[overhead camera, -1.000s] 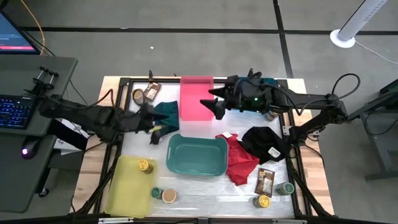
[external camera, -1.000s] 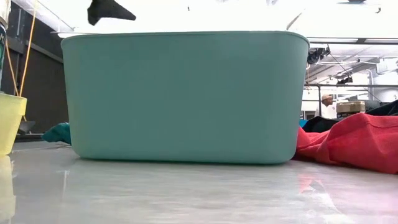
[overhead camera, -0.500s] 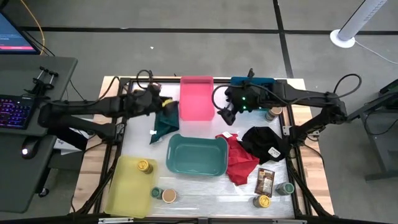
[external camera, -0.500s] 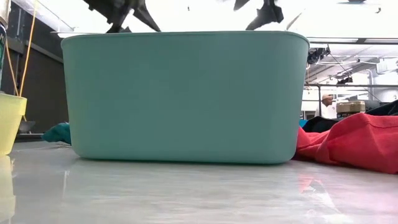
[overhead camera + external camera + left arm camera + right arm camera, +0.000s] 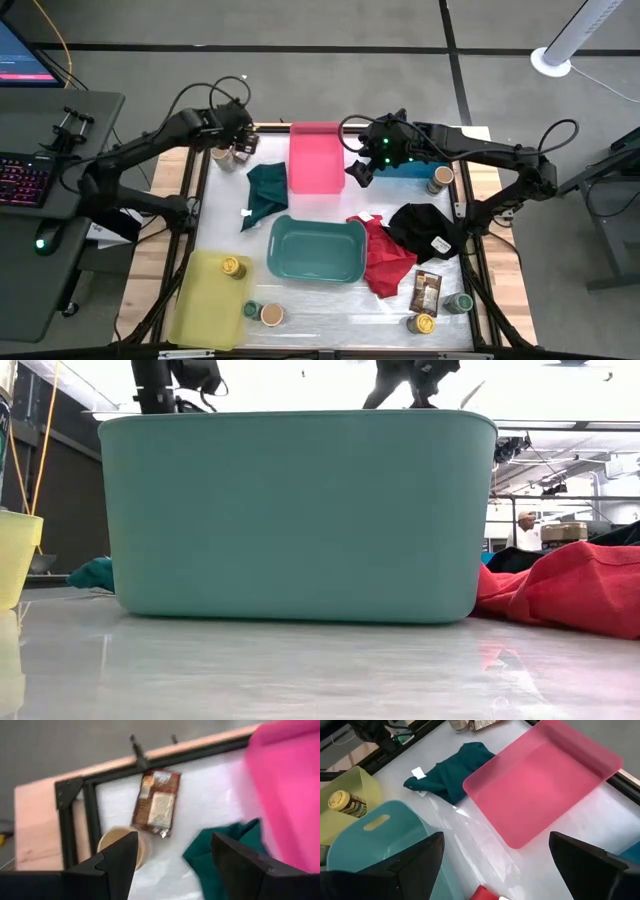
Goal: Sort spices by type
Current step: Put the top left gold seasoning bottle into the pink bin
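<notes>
My left gripper (image 5: 232,142) hangs open over the table's far left corner, above a tan-lidded jar (image 5: 122,852) and a flat brown packet (image 5: 156,802) that lie on the table. My right gripper (image 5: 358,172) is open beside the right edge of the pink bin (image 5: 315,158), holding nothing. One yellow-lidded jar (image 5: 232,266) sits in the yellow bin (image 5: 200,300). A green-lidded jar (image 5: 251,310) and a tan-lidded jar (image 5: 271,315) stand near it. Another packet (image 5: 427,290), a green-lidded jar (image 5: 461,302) and a yellow-lidded jar (image 5: 421,323) sit near right. A tan-lidded jar (image 5: 438,178) stands far right.
A teal bin (image 5: 316,250) sits mid-table and fills the low view (image 5: 300,515). A dark green cloth (image 5: 265,190) lies left of it, a red cloth (image 5: 385,260) and a black cloth (image 5: 425,228) to its right. A blue bin (image 5: 425,131) lies partly under the right arm.
My left gripper has moved from beside the dark green cloth toward the table's far left corner and now hangs over the jar and packet there. My right gripper has drawn back from over the pink bin toward the table's right and turned.
</notes>
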You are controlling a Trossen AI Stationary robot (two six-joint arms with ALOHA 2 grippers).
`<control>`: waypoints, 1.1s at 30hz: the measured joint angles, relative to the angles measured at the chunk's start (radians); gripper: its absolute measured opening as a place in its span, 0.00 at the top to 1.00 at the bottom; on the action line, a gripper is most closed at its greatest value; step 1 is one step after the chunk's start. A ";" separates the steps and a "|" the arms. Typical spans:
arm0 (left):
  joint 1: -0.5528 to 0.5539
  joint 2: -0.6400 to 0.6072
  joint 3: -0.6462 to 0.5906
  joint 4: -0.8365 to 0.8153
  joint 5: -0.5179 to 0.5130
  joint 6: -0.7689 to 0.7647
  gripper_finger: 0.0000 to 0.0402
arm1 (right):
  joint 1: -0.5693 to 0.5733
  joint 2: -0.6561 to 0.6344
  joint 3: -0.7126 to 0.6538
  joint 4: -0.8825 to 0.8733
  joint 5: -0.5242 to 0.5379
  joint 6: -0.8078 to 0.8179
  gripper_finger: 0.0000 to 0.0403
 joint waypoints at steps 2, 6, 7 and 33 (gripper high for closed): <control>0.008 0.017 -0.001 -0.020 -0.011 0.016 0.42 | 0.000 0.000 -0.001 0.000 0.001 0.005 0.12; 0.011 0.038 -0.001 -0.069 -0.112 0.056 0.42 | 0.001 0.000 -0.001 0.013 0.001 0.031 0.12; 0.011 0.043 -0.001 -0.078 -0.144 0.056 0.42 | 0.001 0.000 -0.001 0.015 0.001 0.030 0.12; 0.079 0.028 -0.151 -0.052 -0.078 -0.034 0.15 | 0.003 0.000 -0.001 0.023 0.002 0.001 0.12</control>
